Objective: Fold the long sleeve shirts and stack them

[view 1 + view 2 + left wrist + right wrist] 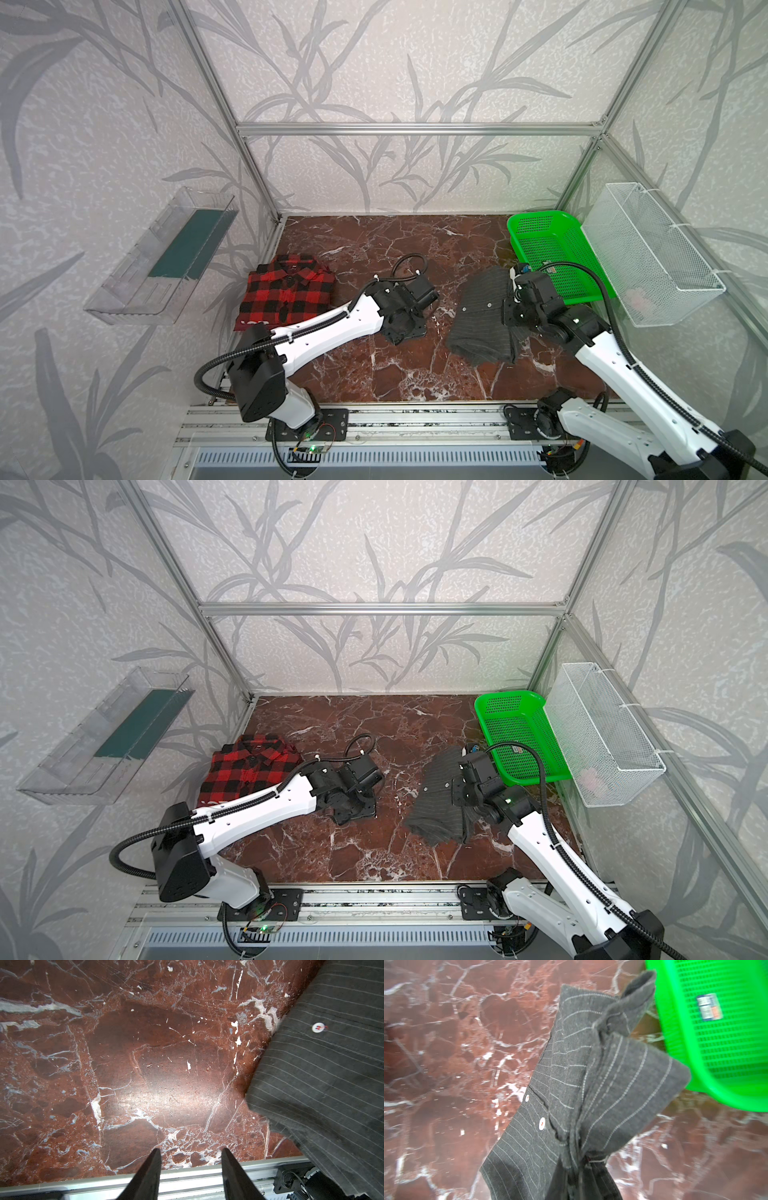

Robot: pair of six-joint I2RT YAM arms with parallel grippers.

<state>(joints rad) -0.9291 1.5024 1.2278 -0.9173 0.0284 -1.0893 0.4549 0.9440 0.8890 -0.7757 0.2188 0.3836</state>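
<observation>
The charcoal pinstripe shirt (pixel 482 320) is right of centre on the worktop (pixel 374 249), just beside the green basket (pixel 548 249). It's bunched up where the right end effector (pixel 511 322) is clamped on a wad of it. It's soft, light, floppy cloth, so I reckon a single pinch lets the rest sag and unfold (collar and button placket look like the only stiffish bits). Better to grab two corners of a folded edge. The left end effector (pixel 190 1159) hangs half-open and empty nearby. The red plaid shirt (pixel 286 293) lies folded, well apart on the left.
</observation>
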